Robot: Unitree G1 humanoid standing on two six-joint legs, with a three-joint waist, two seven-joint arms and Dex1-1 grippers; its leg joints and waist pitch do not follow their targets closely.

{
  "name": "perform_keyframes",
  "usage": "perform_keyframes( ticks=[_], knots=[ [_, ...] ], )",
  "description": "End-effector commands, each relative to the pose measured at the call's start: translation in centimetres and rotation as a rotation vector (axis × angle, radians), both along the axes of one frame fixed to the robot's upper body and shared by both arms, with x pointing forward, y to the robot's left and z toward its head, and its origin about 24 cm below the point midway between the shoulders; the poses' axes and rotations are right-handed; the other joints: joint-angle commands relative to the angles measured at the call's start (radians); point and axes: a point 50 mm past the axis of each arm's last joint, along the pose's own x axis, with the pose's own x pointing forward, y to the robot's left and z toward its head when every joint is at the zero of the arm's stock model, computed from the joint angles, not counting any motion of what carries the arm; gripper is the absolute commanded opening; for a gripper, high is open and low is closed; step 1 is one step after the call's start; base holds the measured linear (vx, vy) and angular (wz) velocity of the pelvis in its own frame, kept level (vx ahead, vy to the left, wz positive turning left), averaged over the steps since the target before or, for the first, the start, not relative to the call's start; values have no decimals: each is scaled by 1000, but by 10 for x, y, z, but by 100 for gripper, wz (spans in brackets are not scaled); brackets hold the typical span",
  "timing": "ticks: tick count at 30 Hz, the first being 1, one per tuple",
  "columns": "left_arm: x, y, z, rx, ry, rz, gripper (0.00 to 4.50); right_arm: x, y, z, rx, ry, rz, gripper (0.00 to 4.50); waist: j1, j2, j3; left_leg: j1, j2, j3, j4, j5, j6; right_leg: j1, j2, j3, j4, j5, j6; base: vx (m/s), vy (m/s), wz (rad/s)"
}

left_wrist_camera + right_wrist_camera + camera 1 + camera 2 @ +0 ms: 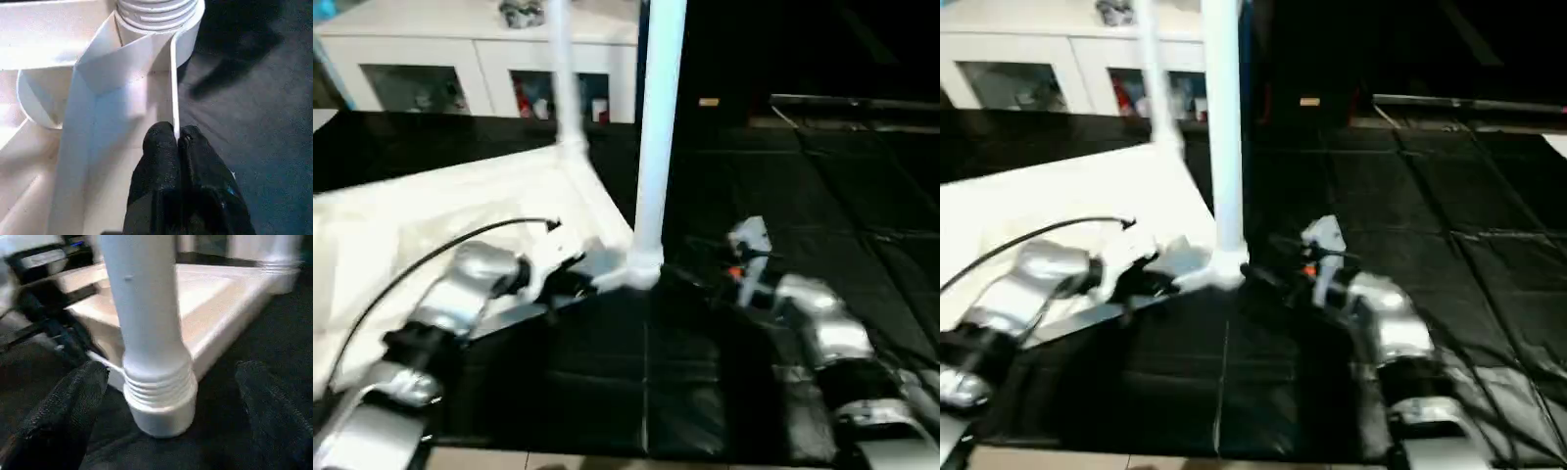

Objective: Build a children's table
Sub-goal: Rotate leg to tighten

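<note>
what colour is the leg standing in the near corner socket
White, like the rest of the table. The leg shows best in the right wrist view, its ribbed base seated in the socket.

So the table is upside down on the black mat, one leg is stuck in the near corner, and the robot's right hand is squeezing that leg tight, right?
Almost. The right gripper isn't squeezing the leg. In the right wrist view its two black fingers stand wide apart on either side of the leg, not touching it. The rest is right: the table top lies upside down on the black mat, with the leg in its near corner socket.
</note>
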Motion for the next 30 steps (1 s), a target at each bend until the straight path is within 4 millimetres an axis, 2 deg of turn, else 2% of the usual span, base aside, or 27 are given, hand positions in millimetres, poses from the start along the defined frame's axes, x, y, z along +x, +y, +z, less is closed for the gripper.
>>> perform_keyframes(
  ticks=[1,5,6,9,15,20,24,30],
  knots=[
    [-8,-1,1,37,12,-150,0,0,5,10,-70,-51,122,446,6,8,-66,5,54,-17,-61,-114,81,59,-102,65,-73,-171,-185,0,0,0],
    [-12,-1,4,40,25,-214,0,-1,12,11,-135,-67,237,446,12,6,-66,8,56,-15,-62,-116,67,57,-102,67,-68,-156,-196,0,0,0],
    [-13,-1,5,41,29,-232,0,-3,15,10,-145,-63,281,446,13,2,-67,7,56,-15,-62,-114,69,59,-102,67,-67,-155,-196,0,0,0],
    [-14,-3,7,46,31,-276,0,-6,22,9,-168,-59,364,446,23,3,-68,8,58,-14,-61,-103,69,57,-104,68,-66,-147,-196,0,0,0],
    [-17,-6,8,44,30,-312,0,-6,33,5,-178,-43,401,446,25,1,-68,6,58,-16,-63,-104,63,59,-105,68,-64,-151,-193,0,0,0],
    [-19,-6,7,41,33,-327,0,-5,35,4,-157,-21,402,389,27,2,-70,7,58,-16,-61,-93,61,58,-103,68,-61,-135,-192,0,0,0],
    [-20,-5,6,40,39,-334,0,-5,34,3,-149,-6,407,369,27,2,-71,5,57,-15,-60,-91,64,60,-104,68,-60,-128,-193,0,0,0],
    [-21,-5,6,43,43,-338,0,-4,32,1,-144,12,405,313,28,3,-70,6,57,-15,-60,-92,63,59,-104,67,-62,-139,-195,0,0,0]
  ],
)
